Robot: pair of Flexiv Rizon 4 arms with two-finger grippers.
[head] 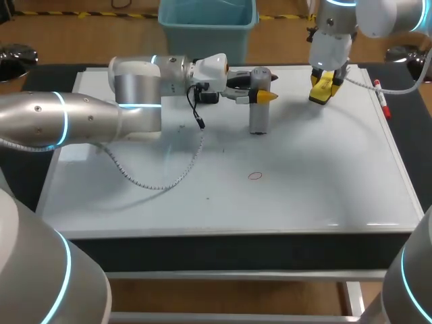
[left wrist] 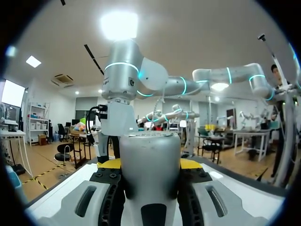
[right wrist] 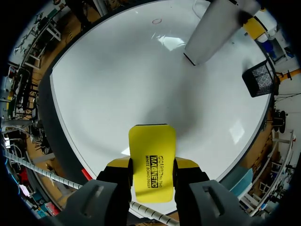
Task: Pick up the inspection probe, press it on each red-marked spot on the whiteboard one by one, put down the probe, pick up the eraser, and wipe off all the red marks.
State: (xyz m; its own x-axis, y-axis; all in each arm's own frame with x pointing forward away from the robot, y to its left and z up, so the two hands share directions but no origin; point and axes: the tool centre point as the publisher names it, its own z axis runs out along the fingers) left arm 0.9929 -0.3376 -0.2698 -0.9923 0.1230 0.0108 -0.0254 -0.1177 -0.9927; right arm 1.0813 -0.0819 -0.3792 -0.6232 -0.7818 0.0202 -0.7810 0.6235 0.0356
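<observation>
Probe (head: 260,120): gray cylinder standing upright near the far edge of the whiteboard (head: 324,182), base at the surface or just above it; contact not clear.
Left claw (left wrist: 150,163): closed on the probe's upper part, one yellow tip against each side, fingers only as far apart as the cylinder is wide.
Eraser (right wrist: 152,146): yellow block, lifted off the board toward the far right, apart from the probe.
Right claw (right wrist: 152,163): pointing down and gripping the eraser from two sides, with most of the block sticking out ahead of the fingers.
Red mark (head: 254,176): one small red ring, the only one visible, mid-board toward the near side, well apart from both probe and eraser, not yet wiped.
Step in hand: judged to be still the probing. The probe is likely at a second mark hidden by its base and not yet let go, and the eraser is already picked up but not yet on the board.
Next move: likely to keep the left claw closed on the probe and carry it off to the left. Then to bring the eraser across to the ring, lower its flat face squarely onto the board, and rub with light pressure.
Risk: a tall probe released on a narrow base may topple, and the left forearm lies close to the eraser's likely path.
</observation>
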